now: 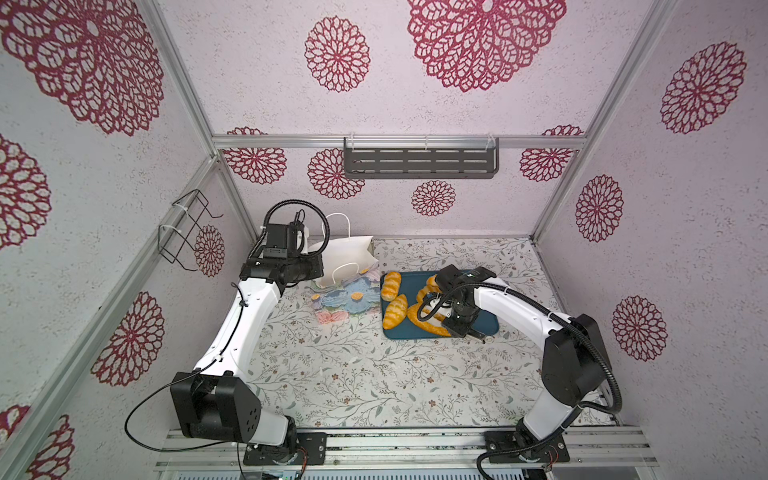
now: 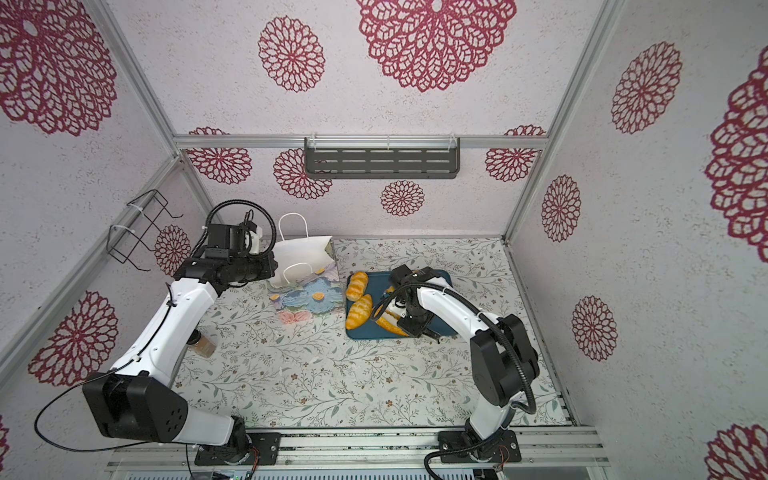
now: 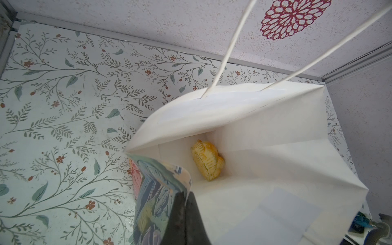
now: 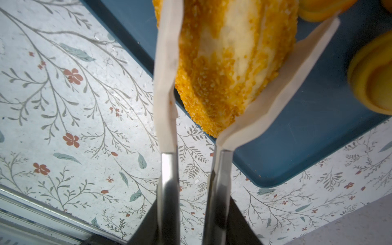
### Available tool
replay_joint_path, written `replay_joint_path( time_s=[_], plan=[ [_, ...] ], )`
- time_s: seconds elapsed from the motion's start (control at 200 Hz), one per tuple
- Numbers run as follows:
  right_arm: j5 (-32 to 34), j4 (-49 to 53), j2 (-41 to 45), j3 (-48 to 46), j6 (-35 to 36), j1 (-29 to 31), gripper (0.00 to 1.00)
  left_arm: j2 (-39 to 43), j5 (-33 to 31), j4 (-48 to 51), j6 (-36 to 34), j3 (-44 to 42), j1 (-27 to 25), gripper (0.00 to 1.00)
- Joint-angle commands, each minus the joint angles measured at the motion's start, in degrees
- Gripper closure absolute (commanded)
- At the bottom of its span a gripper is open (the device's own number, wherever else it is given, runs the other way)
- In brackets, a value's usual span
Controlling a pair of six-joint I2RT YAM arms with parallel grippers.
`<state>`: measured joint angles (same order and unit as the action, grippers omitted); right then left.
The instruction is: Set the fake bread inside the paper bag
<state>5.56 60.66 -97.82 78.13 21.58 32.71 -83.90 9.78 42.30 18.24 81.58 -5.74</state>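
Observation:
The paper bag (image 1: 349,253) (image 2: 305,251) stands upright at the back left, its white inside showing. My left gripper (image 3: 187,197) is shut on its flowered rim and holds the mouth wide. One golden fake bread (image 3: 207,160) lies at the bottom of the bag. My right gripper (image 4: 193,203) is closing on the steel arms of the cream-tipped tongs (image 4: 168,165). The tong tips flank the large oval loaf (image 4: 224,63) (image 1: 428,328) on the teal tray (image 4: 307,137) (image 1: 488,328). Two striped rolls (image 1: 390,284) (image 1: 395,311) lie at the tray's left end.
More golden breads (image 4: 373,84) lie on the tray beside the loaf, partly hidden under my right wrist in both top views. A small brown jar (image 2: 203,343) lies on the table by the left arm. A dark shelf (image 1: 419,162) hangs on the back wall.

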Motion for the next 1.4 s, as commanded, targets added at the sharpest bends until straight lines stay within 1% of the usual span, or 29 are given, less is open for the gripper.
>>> replay_joint_path(
  time_s=[0.0,0.055,0.165,0.37,0.64,0.756,0.846,0.986,1.056,1.131,1.216,1.311,1.396],
  plan=[
    [-3.34,0.34,-0.27,-0.69,0.15,0.01,0.70,0.81,0.80,0.62,-0.36,-0.72,-0.68,1.00],
    [-3.99,0.18,-0.07,-0.98,-0.26,0.03,0.75,0.89,0.85,0.67,-0.39,-0.72,-0.74,1.00],
    [-4.42,0.24,0.34,-1.47,-1.31,0.10,0.79,0.96,0.85,0.55,-0.33,-0.72,-0.68,1.00],
    [-4.25,0.01,3.03,-2.66,-3.09,0.07,0.91,0.93,0.92,0.55,-0.36,-0.72,-0.68,1.00],
    [-1.00,-0.75,9.13,-2.81,-4.13,0.03,0.95,0.97,0.88,0.42,-0.22,-0.72,-0.69,1.00],
    [0.07,-1.39,10.35,-2.15,-4.58,-0.09,0.97,0.95,0.72,0.46,-0.20,-0.82,-0.68,1.00],
    [0.46,-0.48,10.32,-1.45,-4.97,-0.19,0.90,1.02,0.58,0.49,-0.22,-0.82,-0.73,1.00],
    [1.06,0.94,11.57,-1.83,-6.21,-0.25,0.84,1.02,0.50,0.43,-0.22,-0.90,-0.77,1.00],
    [0.87,0.74,12.70,-2.52,-7.67,-0.26,0.71,1.03,0.58,0.48,-0.22,-0.82,-0.77,1.00],
    [0.60,-0.13,13.72,-3.61,-9.77,-0.28,0.62,0.95,0.60,0.48,-0.22,-0.81,-0.74,1.00],
    [0.09,-0.88,14.92,-5.68,-11.42,-0.25,0.54,1.04,0.66,0.48,-0.23,-0.85,-0.77,1.00],
    [0.25,-1.33,16.42,-7.64,-12.65,-0.11,0.51,0.93,0.66,0.48,-0.23,-0.82,-0.90,1.00],
    [0.12,-2.15,18.29,-9.32,-13.16,0.06,0.44,1.01,0.64,0.46,-0.22,-0.81,-0.93,1.00]
  ],
)
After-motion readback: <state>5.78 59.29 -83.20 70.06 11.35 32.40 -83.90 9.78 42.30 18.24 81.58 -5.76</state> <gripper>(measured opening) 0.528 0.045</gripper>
